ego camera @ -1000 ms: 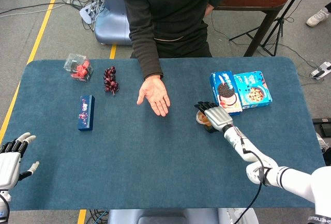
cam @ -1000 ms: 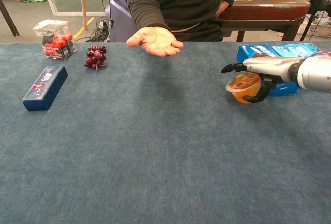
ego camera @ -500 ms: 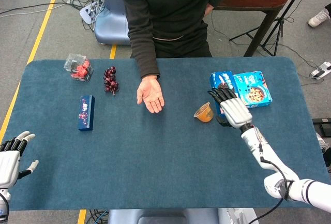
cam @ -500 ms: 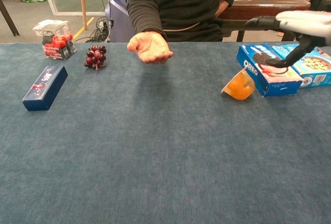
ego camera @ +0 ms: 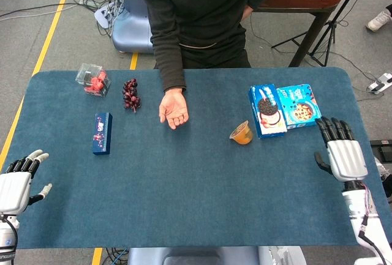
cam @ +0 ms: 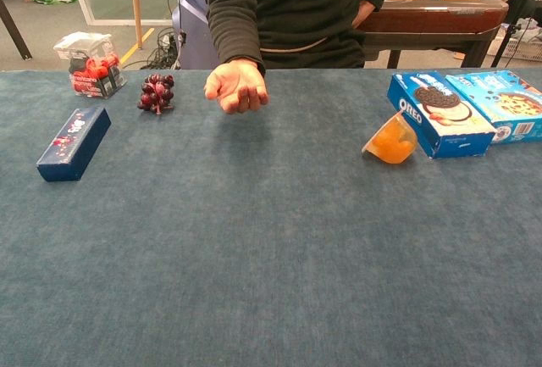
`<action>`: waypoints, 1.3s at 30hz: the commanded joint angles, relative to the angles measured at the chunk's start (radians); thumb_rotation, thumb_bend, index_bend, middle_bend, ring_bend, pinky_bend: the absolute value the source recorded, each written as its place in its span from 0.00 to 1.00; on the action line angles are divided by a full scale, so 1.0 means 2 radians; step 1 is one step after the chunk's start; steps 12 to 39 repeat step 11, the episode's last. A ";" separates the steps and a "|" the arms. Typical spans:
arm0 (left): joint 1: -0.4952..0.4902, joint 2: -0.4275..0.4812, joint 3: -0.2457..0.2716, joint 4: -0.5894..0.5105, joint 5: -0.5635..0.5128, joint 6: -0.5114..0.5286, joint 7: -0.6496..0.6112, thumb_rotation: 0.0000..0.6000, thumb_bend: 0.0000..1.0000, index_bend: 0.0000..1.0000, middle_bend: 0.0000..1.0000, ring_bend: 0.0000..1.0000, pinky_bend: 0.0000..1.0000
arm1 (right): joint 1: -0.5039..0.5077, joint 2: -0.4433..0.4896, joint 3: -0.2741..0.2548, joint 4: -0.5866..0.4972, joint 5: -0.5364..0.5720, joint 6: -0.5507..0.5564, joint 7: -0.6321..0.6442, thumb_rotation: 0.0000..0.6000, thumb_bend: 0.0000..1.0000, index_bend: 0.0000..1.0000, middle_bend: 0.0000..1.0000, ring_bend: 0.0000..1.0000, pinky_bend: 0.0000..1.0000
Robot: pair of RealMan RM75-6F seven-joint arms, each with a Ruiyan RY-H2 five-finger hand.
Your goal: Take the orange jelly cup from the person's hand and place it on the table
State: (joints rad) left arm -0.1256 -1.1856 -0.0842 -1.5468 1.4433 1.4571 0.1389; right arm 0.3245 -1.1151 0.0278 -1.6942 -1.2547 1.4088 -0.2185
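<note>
The orange jelly cup point(ego camera: 242, 134) is found on the blue tabletop point(ego camera: 184, 185), tipped on its side, with its rim just beside or touching the near end of the Oreo box point(ego camera: 266, 110); contact cannot be confirmed. In the chest view the cup point(cam: 390, 140) is seen leaning toward that box point(cam: 439, 115).

The right robot hand point(ego camera: 342, 153) is observed well apart from the cup, near the right edge of the tabletop, with its fingers extended and spread and nothing held. The left robot hand point(ego camera: 19, 177) is recorded at the near left corner, likewise with fingers apart and nothing in its grasp, far from the cup. Neither robot hand is shown in the chest view.

The person's hand point(ego camera: 174, 108) is noted above the tabletop, left of the cup and apart from it, loosely curled, with nothing in it.

Readable markings: the word "OREO" is legible on the side of the Oreo box in the chest view, with a dark sandwich biscuit pictured on top. A second blue box point(ego camera: 299, 106) lies touching it on the right and shows a chocolate-chip cookie; its lettering cannot be read. A dark blue box point(ego camera: 102, 133) lies at the left with small print that is illegible. A clear container of red items point(ego camera: 93, 79) and a cluster of dark grapes point(ego camera: 131, 94) are recorded at the far left.
</note>
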 commanded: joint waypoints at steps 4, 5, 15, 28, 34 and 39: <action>0.001 0.001 0.000 -0.004 -0.001 0.003 0.003 1.00 0.23 0.22 0.18 0.20 0.20 | -0.059 0.016 -0.026 -0.013 -0.023 0.051 0.013 1.00 0.36 0.00 0.07 0.00 0.09; 0.001 0.001 0.001 -0.005 0.000 0.003 0.003 1.00 0.23 0.22 0.17 0.20 0.20 | -0.067 0.017 -0.027 -0.014 -0.027 0.057 0.016 1.00 0.36 0.00 0.07 0.00 0.09; 0.000 0.000 0.003 -0.006 0.002 0.004 0.004 1.00 0.23 0.22 0.17 0.20 0.20 | -0.093 0.007 -0.026 -0.005 -0.045 0.081 0.029 1.00 0.36 0.00 0.07 0.00 0.09; 0.000 0.000 0.003 -0.006 0.002 0.004 0.004 1.00 0.23 0.22 0.17 0.20 0.20 | -0.093 0.007 -0.026 -0.005 -0.045 0.081 0.029 1.00 0.36 0.00 0.07 0.00 0.09; 0.000 0.000 0.003 -0.006 0.002 0.004 0.004 1.00 0.23 0.22 0.17 0.20 0.20 | -0.093 0.007 -0.026 -0.005 -0.045 0.081 0.029 1.00 0.36 0.00 0.07 0.00 0.09; 0.000 0.000 0.003 -0.006 0.002 0.004 0.004 1.00 0.23 0.22 0.17 0.20 0.20 | -0.093 0.007 -0.026 -0.005 -0.045 0.081 0.029 1.00 0.36 0.00 0.07 0.00 0.09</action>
